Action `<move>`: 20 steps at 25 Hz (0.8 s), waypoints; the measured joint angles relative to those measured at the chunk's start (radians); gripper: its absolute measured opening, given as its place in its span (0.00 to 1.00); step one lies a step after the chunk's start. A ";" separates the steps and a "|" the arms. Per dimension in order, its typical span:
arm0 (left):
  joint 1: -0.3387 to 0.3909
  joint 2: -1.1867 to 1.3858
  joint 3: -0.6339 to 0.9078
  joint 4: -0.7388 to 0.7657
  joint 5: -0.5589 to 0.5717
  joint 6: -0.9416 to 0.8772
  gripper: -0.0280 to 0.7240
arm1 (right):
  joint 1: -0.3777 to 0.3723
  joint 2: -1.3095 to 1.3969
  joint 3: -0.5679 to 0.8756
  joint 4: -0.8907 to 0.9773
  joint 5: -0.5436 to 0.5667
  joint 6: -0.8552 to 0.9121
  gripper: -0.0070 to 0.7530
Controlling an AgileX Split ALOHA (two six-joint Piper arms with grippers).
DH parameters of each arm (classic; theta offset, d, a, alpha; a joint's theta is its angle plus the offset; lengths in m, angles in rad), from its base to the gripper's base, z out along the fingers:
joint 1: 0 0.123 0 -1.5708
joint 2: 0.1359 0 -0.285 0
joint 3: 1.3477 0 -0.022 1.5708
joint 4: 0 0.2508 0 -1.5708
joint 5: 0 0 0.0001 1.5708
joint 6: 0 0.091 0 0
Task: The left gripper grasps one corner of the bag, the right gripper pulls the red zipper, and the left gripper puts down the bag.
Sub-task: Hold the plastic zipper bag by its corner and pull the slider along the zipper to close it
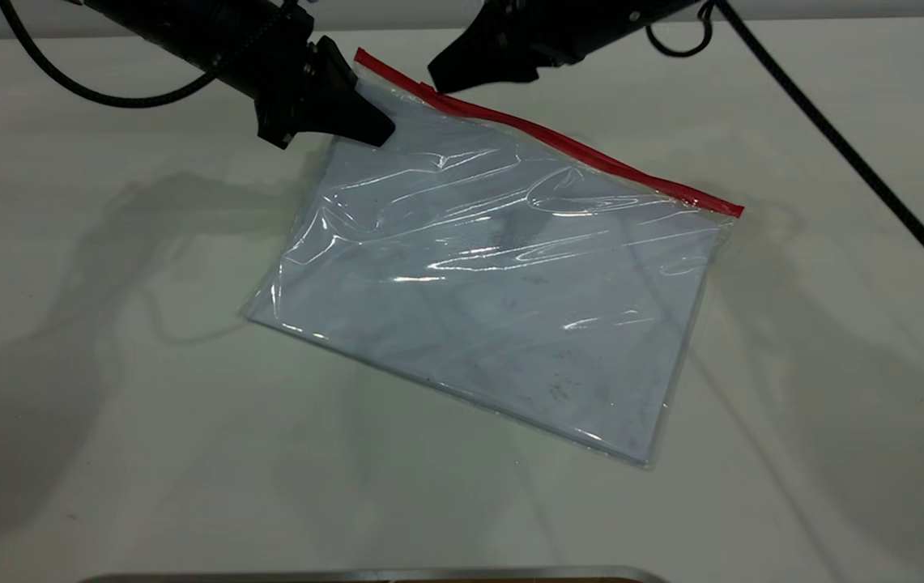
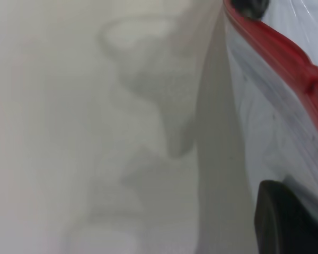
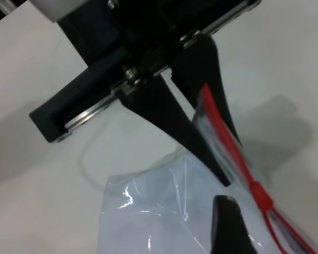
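A little left of centre over the bench [image 1: 65, 364], the left gripper [image 1: 364, 113] reaches in from the top edge of the exterior view, its arm cut off there. Its fingers [image 3: 175, 119] are closed on the corner of the bag [image 1: 363, 61], where the red strip ends; the right wrist view shows the two tapered fingers pinching the clear plastic with the strip between them. The corner is lifted slightly off the bench, and the film below it is creased and buckled.

The bag [image 1: 494, 308] lies flat over the middle of the bench, turned at an angle, pale sheets showing through the scuffed plastic. Glare streaks hide much of what is inside. The red zipper [image 1: 591, 154] runs along its far edge, from the held corner down to the right. The slider tab [image 3: 261, 197] sits on the strip just beside the left fingers.

The right gripper [image 1: 439, 81] hangs over the strip near that same end, its body also cut off at the top. Its tip touches or nearly touches the strip. Whether its fingers are parted or closed cannot be told; only one dark fingertip [image 3: 227, 222] shows in its own wrist view.
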 joint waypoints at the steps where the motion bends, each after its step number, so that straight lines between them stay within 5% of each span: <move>1: 0.000 0.000 0.000 -0.002 0.000 0.002 0.11 | 0.001 0.006 0.000 0.012 0.000 -0.008 0.64; 20: 0.000 0.000 0.000 -0.002 -0.001 0.007 0.11 | 0.034 0.078 -0.001 0.216 -0.015 -0.135 0.63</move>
